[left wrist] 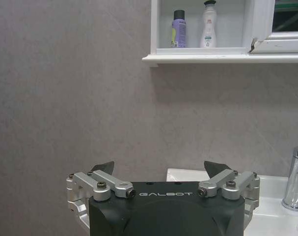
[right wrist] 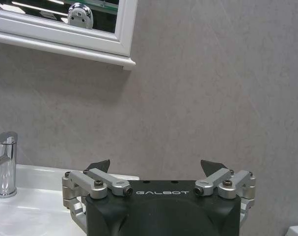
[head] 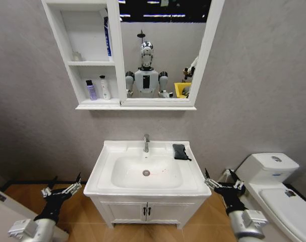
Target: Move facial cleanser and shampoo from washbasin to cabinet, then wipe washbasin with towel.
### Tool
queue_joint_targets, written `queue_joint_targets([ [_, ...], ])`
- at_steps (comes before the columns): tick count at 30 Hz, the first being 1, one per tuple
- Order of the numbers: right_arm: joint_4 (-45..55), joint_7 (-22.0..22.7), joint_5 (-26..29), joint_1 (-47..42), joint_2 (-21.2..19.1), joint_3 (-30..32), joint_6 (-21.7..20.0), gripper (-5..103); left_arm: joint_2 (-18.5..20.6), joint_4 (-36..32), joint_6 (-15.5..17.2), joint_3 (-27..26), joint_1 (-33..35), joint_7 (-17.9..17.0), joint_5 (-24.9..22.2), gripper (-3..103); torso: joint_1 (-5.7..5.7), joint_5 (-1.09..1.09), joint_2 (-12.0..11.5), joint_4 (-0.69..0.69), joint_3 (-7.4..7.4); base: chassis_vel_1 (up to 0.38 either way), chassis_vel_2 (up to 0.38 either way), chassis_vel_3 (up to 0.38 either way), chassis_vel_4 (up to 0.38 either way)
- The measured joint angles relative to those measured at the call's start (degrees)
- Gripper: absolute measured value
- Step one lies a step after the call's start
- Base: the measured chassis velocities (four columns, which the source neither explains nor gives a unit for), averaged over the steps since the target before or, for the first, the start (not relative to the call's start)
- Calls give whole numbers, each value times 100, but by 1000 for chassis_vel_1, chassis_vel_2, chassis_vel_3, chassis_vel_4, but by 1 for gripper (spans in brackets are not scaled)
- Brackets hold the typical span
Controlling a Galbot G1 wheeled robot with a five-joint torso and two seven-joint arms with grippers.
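Jaws spread on both the left gripper and right gripper, flanking the washbasin. Towel lies by the faucet; two bottles stand in the cabinet.

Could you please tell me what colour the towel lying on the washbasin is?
Black; the towel shows best in the head view.

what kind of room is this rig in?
Looks like a bathroom, possibly a mock-up: a white washbasin with a chrome faucet, a wall-hung cabinet joined to a mirror, and a toilet to the right.
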Motion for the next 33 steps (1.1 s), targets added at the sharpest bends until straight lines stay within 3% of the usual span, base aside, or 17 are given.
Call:
queue_joint_targets([
  [21,-333,42,-115,154,-93,-65,82,100,22,8,21,13,-32,-19,-22,100,6,1,-2,-1,2,-55,51,62,-65],
  [24,-541,115,-16,422,-247,-64,-84,100,23,9,23,15,-33,-20,-23,100,6,0,-3,-1,2,-45,54,50,-46],
  [26,-758,382,422,843,-492,-39,-573,100,23,10,24,16,-33,-23,-25,100,2,0,-2,-2,2,0,0,0,0],
  [29,-889,518,655,1088,-633,-37,-836,100,24,11,25,15,-34,-23,-25,100,-1,0,-1,-2,0,0,0,0,0],
  [30,-1052,655,987,1345,-830,-9,-1146,100,24,11,25,15,-33,-23,-26,100,-3,2,0,5,0,52,-32,-48,31],
  [31,-1470,873,1633,1835,-1261,-81,-1612,100,26,12,27,15,-34,-24,-26,100,-3,-1,1,-1,0,0,0,0,0],
  [33,-1668,896,1792,2040,-1398,-204,-1748,100,26,12,26,15,-34,-25,-26,100,-3,1,0,-2,0,0,0,0,0],
])
